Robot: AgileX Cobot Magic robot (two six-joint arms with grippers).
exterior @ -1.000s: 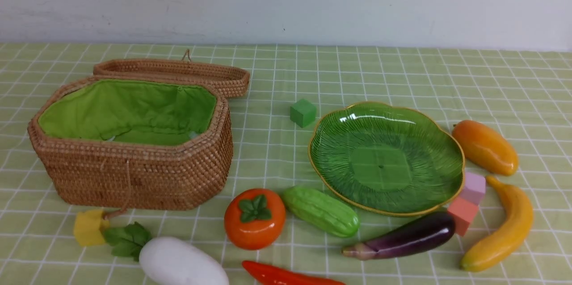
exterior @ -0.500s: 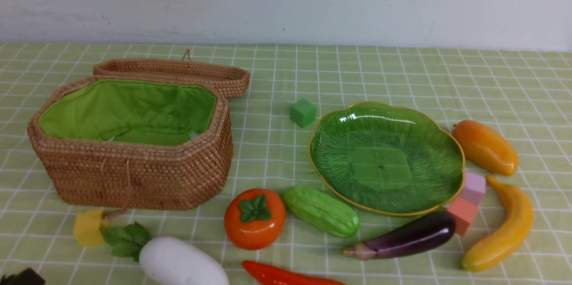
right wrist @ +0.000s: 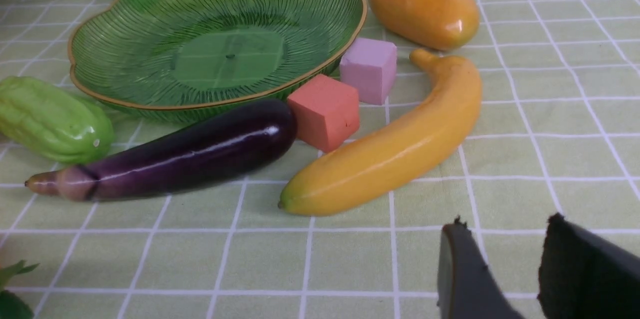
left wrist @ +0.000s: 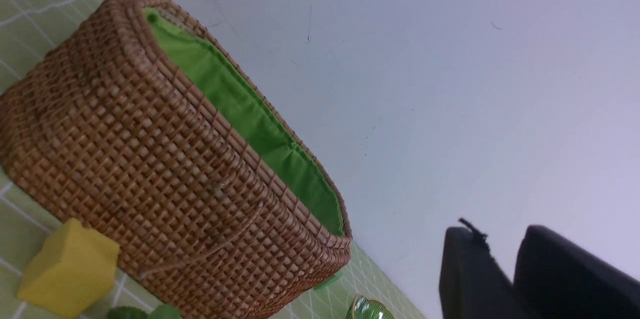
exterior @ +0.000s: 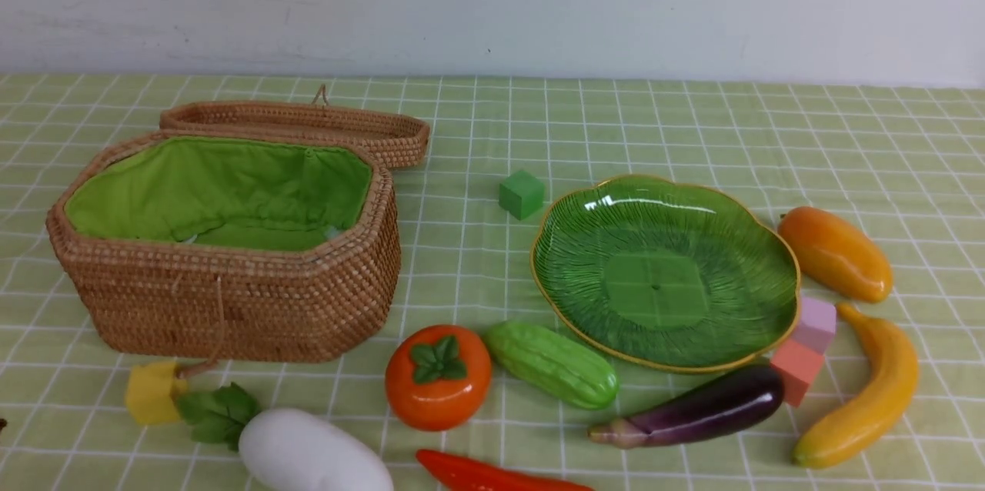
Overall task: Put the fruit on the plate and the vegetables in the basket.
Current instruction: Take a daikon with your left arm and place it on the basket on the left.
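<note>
Our left gripper (left wrist: 514, 251) narrows and slips out of the front view (holding nothing); our right gripper (right wrist: 510, 249) waits half open. The fruit (exterior: 438, 391) and vegetables (exterior: 552, 364) all lie on the table (exterior: 692, 129), nothing sorted yet

The basket (exterior: 231, 306) is seen open from above, its lid (exterior: 296, 125) laid back behind it. The near side of the plate (exterior: 662, 275) is hemmed by the cucumber (exterior: 550, 362), the eggplant (exterior: 692, 408), an orange cube (exterior: 796, 369) and a lilac cube (exterior: 814, 324) close against its rim. Between basket and plate a strip of desk (exterior: 462, 260) is interrupted only by a green cube (exterior: 522, 193).
</note>
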